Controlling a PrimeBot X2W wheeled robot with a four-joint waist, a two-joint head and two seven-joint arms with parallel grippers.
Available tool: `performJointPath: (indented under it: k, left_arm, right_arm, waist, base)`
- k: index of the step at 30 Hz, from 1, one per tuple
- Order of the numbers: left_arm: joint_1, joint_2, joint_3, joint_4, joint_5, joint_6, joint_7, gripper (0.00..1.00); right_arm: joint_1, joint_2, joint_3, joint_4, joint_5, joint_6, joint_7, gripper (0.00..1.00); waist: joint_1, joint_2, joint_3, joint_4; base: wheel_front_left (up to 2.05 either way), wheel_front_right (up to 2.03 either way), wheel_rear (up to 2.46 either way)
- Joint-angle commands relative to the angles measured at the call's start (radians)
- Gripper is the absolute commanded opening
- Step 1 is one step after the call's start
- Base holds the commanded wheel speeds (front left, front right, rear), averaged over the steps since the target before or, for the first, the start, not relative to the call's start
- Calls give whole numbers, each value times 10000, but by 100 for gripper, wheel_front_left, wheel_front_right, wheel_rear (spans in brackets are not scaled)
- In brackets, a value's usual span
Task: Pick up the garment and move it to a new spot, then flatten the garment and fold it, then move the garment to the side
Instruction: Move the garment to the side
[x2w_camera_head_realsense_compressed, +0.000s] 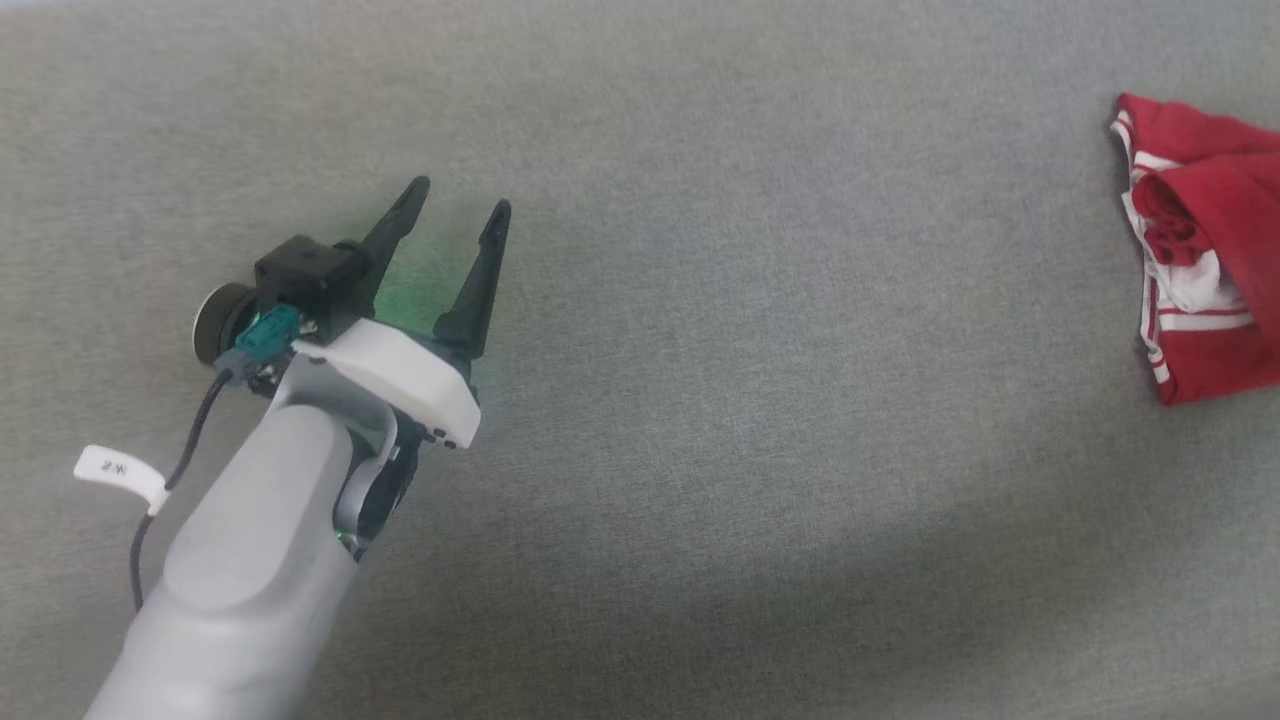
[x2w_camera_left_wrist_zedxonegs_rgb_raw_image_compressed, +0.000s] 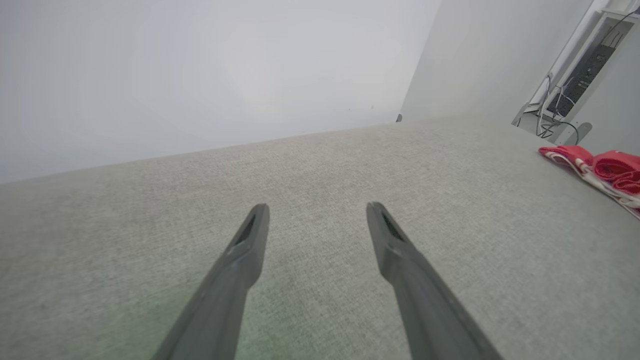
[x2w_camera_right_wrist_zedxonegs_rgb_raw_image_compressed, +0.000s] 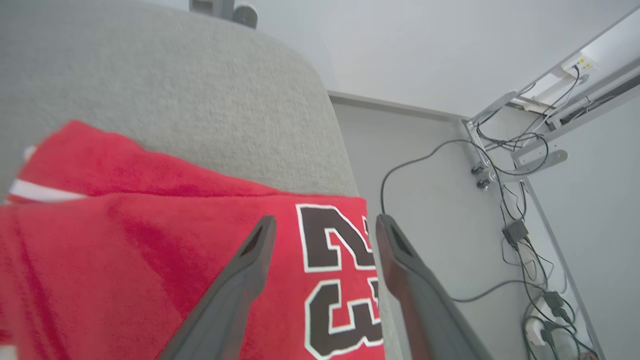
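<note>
1. left tool (x2w_camera_head_realsense_compressed: 460, 195): lower left of head frame, fingers spread wide, pointing up-right; pale forearm (x2w_camera_head_realsense_compressed: 250, 560) enters from the bottom edge.
2. right tool (x2w_camera_right_wrist_zedxonegs_rgb_raw_image_compressed: 326, 220): fingers spread wide, bottom centre of wrist frame.

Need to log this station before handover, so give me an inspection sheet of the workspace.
Surface: grey fabric surface, shadow across its near side.
Job's things: red jersey, bunched at the surface's right edge, number 23 showing.
Clutter: nothing seen.
Grippers: left gripper open and empty over the surface; right gripper open above the jersey, gripping nothing.
Cables: loose cables hang on the metal frame beside the surface.
Surroundings: pale walls.
</note>
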Motion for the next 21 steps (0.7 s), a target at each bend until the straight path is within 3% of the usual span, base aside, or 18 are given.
performJointPath:
  k: [1,12,21]
  left_arm:
    - [220,36,70,-15,-118,38,-89,100]
    - [1617,198,643,-395,-243,297,-173,100]
    - [2998,462,1479,-857,-387,384,-167,100]
  right_arm:
    - [170,120,36,-97,140,-23,-269,100]
    - [826,708,313,-653,699,-23,-1365,100]
    - [1935,1274,377,-1555,768,-22,-1652,100]
  waist:
    - [0,0,-293,163]
    - [0,0,-1660,846]
    - [0,0,-2846,1473]
  base:
    - [0,0,0]
    - [0,0,0]
    - [0,0,0]
